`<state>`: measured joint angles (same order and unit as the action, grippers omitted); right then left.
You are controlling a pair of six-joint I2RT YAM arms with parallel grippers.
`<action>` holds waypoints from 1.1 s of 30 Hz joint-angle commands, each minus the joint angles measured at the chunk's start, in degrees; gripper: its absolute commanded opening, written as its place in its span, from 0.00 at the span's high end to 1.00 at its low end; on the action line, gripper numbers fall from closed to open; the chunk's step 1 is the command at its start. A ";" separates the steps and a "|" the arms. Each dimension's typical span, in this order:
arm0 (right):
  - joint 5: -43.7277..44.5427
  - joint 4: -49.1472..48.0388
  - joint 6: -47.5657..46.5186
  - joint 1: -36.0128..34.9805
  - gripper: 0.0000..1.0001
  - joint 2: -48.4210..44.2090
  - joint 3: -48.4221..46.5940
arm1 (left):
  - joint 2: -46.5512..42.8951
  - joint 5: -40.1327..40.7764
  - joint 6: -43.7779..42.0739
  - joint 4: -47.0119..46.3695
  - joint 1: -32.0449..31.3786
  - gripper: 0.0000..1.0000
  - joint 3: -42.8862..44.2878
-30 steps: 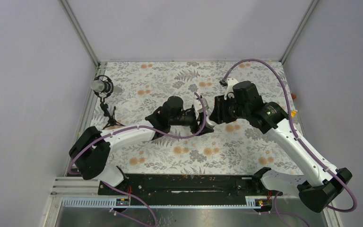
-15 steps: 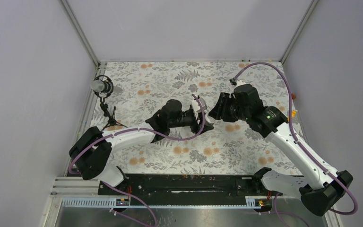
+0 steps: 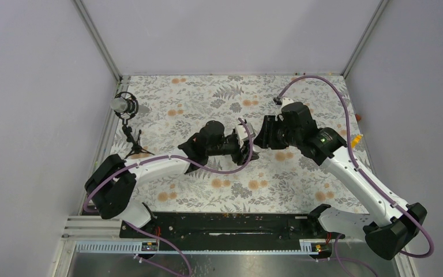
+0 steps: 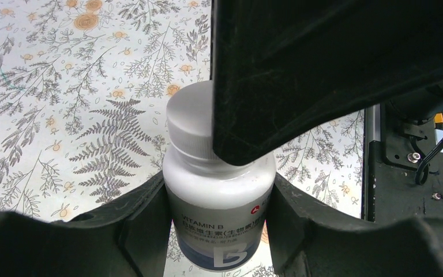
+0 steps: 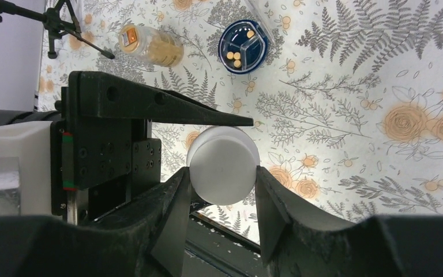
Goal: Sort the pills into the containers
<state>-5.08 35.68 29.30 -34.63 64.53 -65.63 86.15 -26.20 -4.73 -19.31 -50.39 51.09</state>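
A: Counts?
B: One white bottle (image 4: 219, 202), one amber bottle (image 5: 150, 45), and one blue round dish (image 5: 242, 47) holding four orange pills (image 5: 235, 53).
A: Arms?
B: Both reach over the bench's middle, wrists facing each other. My left gripper (image 4: 214, 187) clamps the white bottle's body. My right gripper (image 5: 224, 184) pinches its white cap (image 5: 222, 164). The amber bottle lies toward the left edge.

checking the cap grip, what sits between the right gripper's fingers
The white cap of the vitamin bottle, seen in the right wrist view; the left gripper holds the bottle's body.
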 commanded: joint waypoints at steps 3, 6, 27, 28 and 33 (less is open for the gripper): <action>-6.21 -2.44 -6.51 -1.76 0.69 -0.85 0.75 | 1.02 -5.28 3.68 -6.06 -1.22 1.00 8.73; -6.63 -4.34 -5.98 -1.76 0.69 -1.75 3.33 | 2.00 -5.33 7.03 -6.98 -1.23 1.00 9.61; 0.64 1.62 0.95 -1.77 0.61 2.28 -3.07 | -0.17 -6.37 -1.94 -20.78 -1.57 1.00 -3.01; 0.54 1.73 1.01 -1.79 0.61 2.53 -3.36 | -0.45 -5.91 -2.47 -21.27 -1.77 1.00 -3.57; -0.37 2.29 0.46 -1.82 0.62 3.15 -3.96 | -0.89 -5.05 -2.54 -21.07 -1.85 1.00 -3.78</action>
<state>-4.12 39.53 28.51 -35.44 66.61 -67.44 88.53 -28.27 -5.58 -30.92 -50.46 46.24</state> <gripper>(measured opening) 0.482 0.530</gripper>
